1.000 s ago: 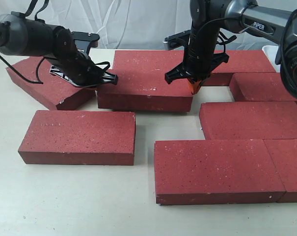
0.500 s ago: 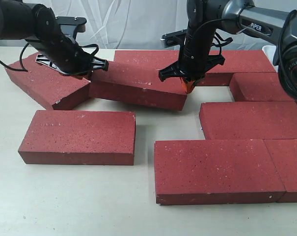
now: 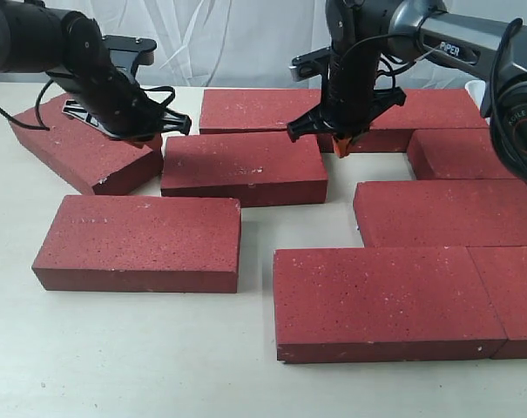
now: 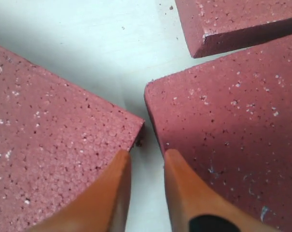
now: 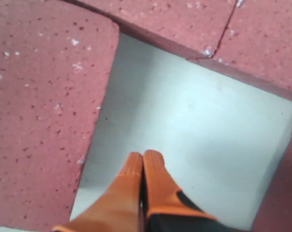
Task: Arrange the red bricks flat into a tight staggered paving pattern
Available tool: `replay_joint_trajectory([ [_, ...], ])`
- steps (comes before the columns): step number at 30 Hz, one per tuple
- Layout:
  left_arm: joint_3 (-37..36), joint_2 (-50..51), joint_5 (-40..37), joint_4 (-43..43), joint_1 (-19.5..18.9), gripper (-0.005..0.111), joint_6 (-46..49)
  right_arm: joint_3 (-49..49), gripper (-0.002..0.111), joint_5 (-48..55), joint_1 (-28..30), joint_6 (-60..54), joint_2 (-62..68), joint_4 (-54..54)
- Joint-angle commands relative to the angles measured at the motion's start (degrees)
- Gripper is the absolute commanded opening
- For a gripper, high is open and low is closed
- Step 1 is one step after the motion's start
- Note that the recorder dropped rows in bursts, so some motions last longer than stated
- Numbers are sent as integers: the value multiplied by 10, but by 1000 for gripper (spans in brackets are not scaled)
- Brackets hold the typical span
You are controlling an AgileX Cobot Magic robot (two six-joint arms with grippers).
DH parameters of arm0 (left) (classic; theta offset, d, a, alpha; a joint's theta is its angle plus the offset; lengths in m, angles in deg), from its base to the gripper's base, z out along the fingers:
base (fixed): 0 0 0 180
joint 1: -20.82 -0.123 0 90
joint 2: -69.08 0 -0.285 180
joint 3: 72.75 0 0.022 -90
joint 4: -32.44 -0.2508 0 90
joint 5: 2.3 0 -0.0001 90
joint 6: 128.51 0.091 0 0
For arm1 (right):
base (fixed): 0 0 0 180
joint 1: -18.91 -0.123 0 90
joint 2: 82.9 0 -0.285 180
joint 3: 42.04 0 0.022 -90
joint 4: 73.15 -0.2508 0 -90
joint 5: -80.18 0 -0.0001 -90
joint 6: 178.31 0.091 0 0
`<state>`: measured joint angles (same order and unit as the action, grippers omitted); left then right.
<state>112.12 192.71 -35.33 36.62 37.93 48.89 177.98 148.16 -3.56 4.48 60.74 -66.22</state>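
Note:
Several red bricks lie flat on the pale table. The middle brick (image 3: 243, 165) (image 5: 44, 106) (image 4: 232, 125) sits between both arms. My left gripper (image 3: 150, 131) (image 4: 146, 155) hovers over the narrow gap between that brick and the angled left brick (image 3: 80, 148) (image 4: 49, 159). Its orange fingers stand slightly apart and open, with only table between them. My right gripper (image 3: 341, 144) (image 5: 143, 157) is shut and empty. It points down at the bare table by the middle brick's right end, in front of the back bricks (image 3: 254, 109) (image 5: 184, 19).
A front-left brick (image 3: 141, 239) lies apart from the others. Close-set bricks fill the right side (image 3: 446, 209) and the front (image 3: 376, 296). Bare table (image 3: 381, 165) shows as a gap behind them. A white container's edge (image 3: 479, 91) sits far right, before a white curtain.
The middle brick was tilted with one end raised; now it lies flat, shifted slightly left. My left gripper drew back from its end. My right gripper stayed by the other end.

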Motion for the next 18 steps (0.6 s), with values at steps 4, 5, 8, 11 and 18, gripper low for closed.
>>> replay_joint_trajectory([
  [4, 3, -5, -17, -15, 1, 26, 0, 0, -1, 7, 1, 14, -20, 16],
  [5, 3, -6, -24, -19, 1, 26, 0, 0, -1, 7, 1, 14, -27, 15],
  [8, 3, -21, -58, -28, 1, 26, 0, 0, -1, 11, 1, 14, -57, 12],
  [11, 3, -36, -87, -28, 1, 26, 0, 0, -1, 20, 1, 2, -79, -18],
  [18, 3, -99, -182, -1, 1, 0, -4, 0, -1, 20, 1, -58, -111, -178],
])
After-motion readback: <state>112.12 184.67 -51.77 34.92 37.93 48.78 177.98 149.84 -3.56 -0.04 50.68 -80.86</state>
